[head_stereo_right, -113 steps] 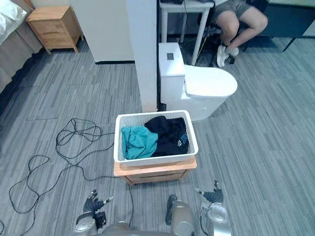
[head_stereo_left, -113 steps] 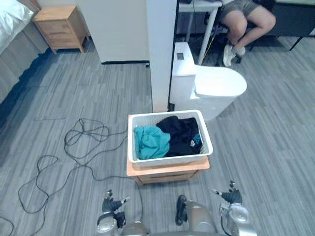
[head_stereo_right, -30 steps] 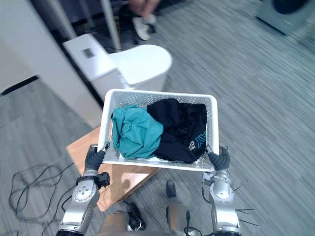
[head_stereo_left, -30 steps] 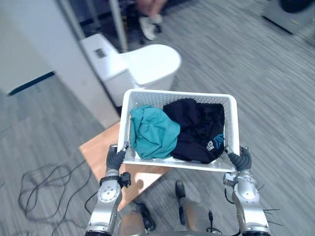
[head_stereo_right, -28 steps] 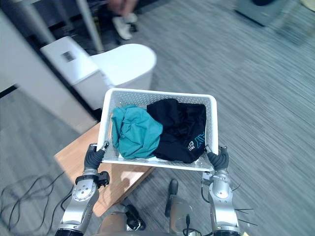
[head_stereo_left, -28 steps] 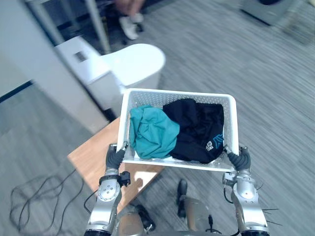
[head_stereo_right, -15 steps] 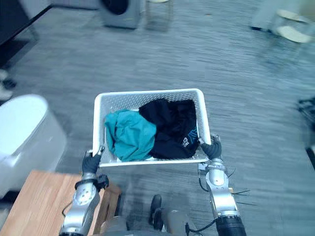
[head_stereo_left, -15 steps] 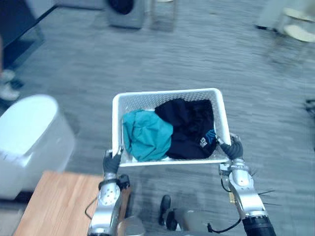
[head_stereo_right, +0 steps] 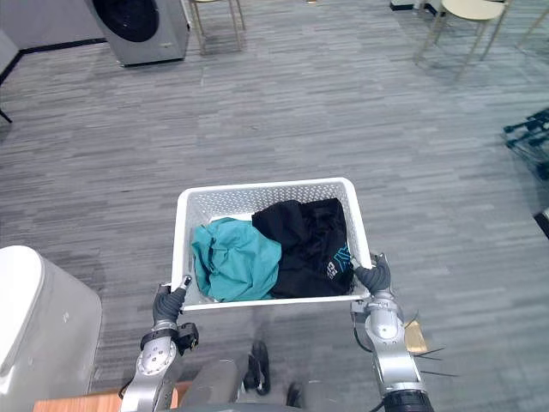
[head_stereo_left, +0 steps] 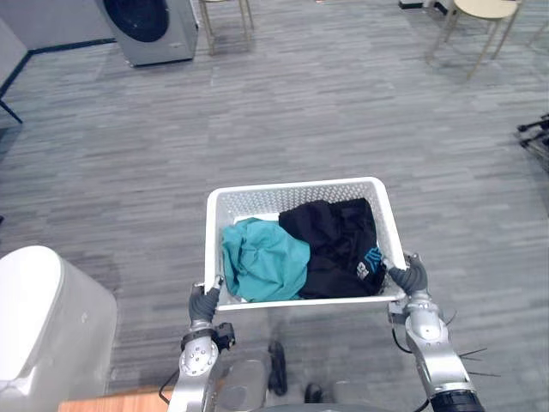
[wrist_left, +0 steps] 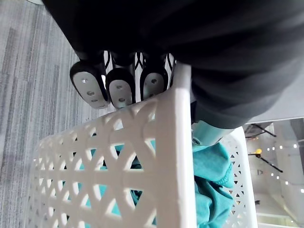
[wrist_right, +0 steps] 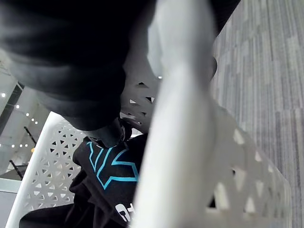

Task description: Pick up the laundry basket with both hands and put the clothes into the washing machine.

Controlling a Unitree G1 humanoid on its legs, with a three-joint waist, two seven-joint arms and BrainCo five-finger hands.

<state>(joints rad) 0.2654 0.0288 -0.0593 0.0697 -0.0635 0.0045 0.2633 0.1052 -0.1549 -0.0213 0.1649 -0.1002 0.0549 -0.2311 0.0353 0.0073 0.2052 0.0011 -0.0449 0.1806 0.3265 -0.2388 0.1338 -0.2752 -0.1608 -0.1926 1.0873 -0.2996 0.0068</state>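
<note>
I hold the white perforated laundry basket (head_stereo_left: pixel 292 190) off the floor in front of me. My left hand (head_stereo_left: pixel 203 302) is curled over its near left corner, and my right hand (head_stereo_left: pixel 410 276) grips the near right corner. Inside lie a crumpled teal garment (head_stereo_left: pixel 264 270) on the left and a black garment (head_stereo_left: pixel 336 245) with a teal print on the right. In the left wrist view my fingers (wrist_left: pixel 118 90) hook over the rim (wrist_left: pixel 175 156). The right wrist view looks past the rim (wrist_right: pixel 175 142) at the black garment (wrist_right: pixel 109 185). The grey washing machine (head_stereo_left: pixel 147 26) stands far off at the upper left.
A white toilet (head_stereo_left: pixel 43 326) sits at the lower left, with a corner of a wooden stand (head_stereo_left: pixel 111 403) at the bottom edge. Chairs (head_stereo_left: pixel 480 17) stand at the upper right. A dark frame (head_stereo_left: pixel 536 133) juts in from the right edge. Grey plank floor stretches toward the washer.
The whole view has swung round: toilet and wooden stand slid off to the lower left, washing machine and chairs came into sight. Both hands keep the basket lifted.
</note>
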